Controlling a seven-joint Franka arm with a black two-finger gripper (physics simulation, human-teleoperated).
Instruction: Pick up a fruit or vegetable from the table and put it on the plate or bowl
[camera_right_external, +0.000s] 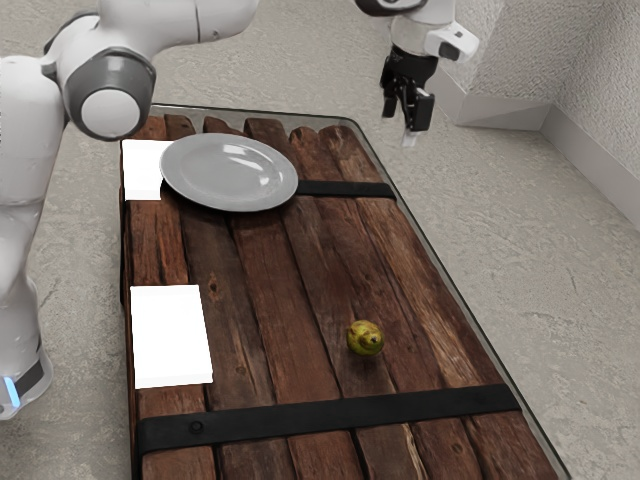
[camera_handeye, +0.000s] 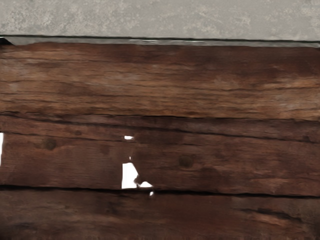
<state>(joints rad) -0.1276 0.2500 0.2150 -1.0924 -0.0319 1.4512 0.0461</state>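
A small yellow-green fruit (camera_right_external: 365, 339) lies on the wooden table toward the exterior view's lower right. A grey plate (camera_right_external: 229, 172) rests at the table's far end, with nothing on it. My gripper (camera_right_external: 409, 112) hangs high above the table's far right edge, well away from both the plate and the fruit. Its fingers stand open and hold nothing. The wrist view looks down on dark wooden planks (camera_handeye: 160, 100) and the table's edge, with grey floor beyond.
Two white flat blocks lie along the table's left side: one (camera_right_external: 170, 335) near the middle, one (camera_right_external: 143, 167) partly under the plate's rim. Black bands (camera_right_external: 330, 412) cross the planks. Grey walls (camera_right_external: 560, 60) rise at the upper right.
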